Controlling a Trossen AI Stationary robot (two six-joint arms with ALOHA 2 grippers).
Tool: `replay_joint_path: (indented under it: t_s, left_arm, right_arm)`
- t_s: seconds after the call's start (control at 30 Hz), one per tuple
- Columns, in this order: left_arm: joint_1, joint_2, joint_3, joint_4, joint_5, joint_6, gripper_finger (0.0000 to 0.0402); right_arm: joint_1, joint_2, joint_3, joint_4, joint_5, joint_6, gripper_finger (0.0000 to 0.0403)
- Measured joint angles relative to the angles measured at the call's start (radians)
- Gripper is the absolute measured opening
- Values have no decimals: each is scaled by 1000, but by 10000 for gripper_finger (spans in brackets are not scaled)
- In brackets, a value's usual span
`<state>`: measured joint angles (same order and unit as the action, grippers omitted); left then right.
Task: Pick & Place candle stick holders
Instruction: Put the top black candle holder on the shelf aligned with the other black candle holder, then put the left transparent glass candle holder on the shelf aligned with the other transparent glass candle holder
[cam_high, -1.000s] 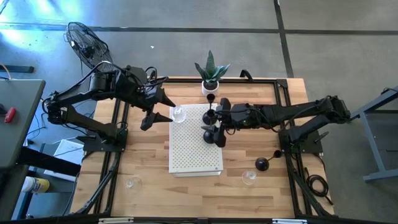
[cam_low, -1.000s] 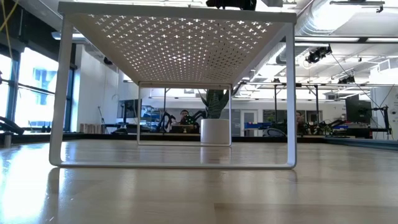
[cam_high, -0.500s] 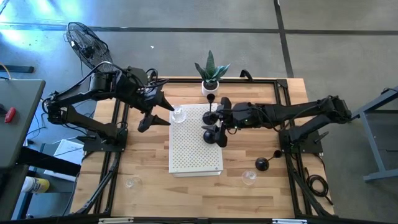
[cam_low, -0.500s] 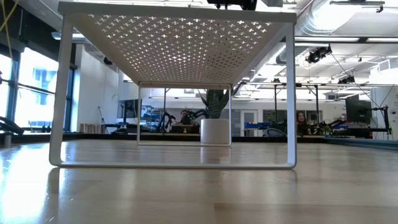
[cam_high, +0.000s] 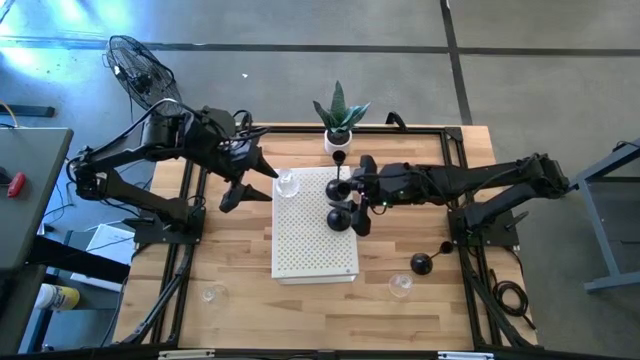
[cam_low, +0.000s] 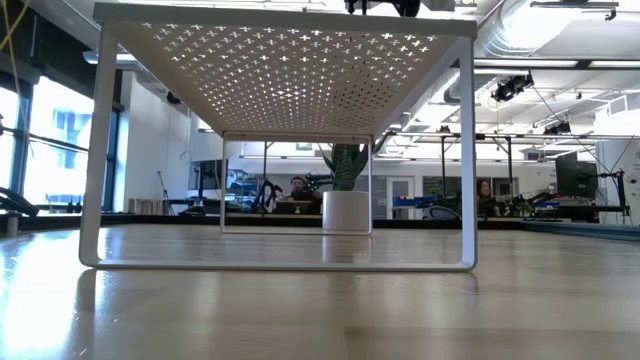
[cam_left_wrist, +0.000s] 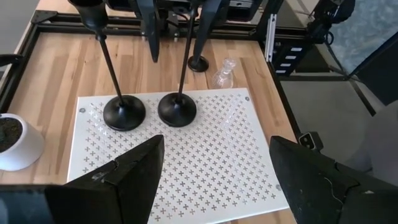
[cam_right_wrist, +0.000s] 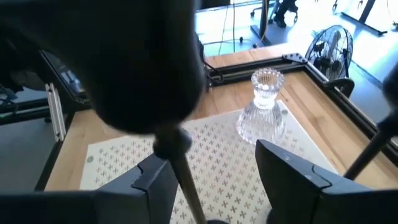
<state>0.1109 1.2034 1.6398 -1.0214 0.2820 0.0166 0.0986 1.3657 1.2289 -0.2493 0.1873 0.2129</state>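
High view: the right gripper (cam_high: 357, 207) hangs open around a black candle holder (cam_high: 338, 217) standing on the white perforated shelf (cam_high: 312, 245); it should retreat straight, clear of the thin stem. The left gripper (cam_high: 247, 181), open, waits beside a glass holder (cam_high: 288, 184).

In the right wrist view a blurred dark candle holder (cam_right_wrist: 149, 68) fills the near field, its top cut off by the edge and its base out of sight. From above, the right end effector (cam_high: 352, 190) is in plain sight among the black holders (cam_high: 338, 218). The low view crops everything standing on the white rack (cam_low: 285, 20).
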Motion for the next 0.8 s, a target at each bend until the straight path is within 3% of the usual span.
replay_joint_path:
  t_s: [0.3, 0.8]
  left_arm:
    - [0, 0, 0, -2, 1, 1, 287]
    - [0, -2, 0, -3, 2, 1, 287]
  right_arm:
    - [0, 0, 0, -14, -4, 15, 200]
    - [0, 0, 0, -72, -103, 61, 200]
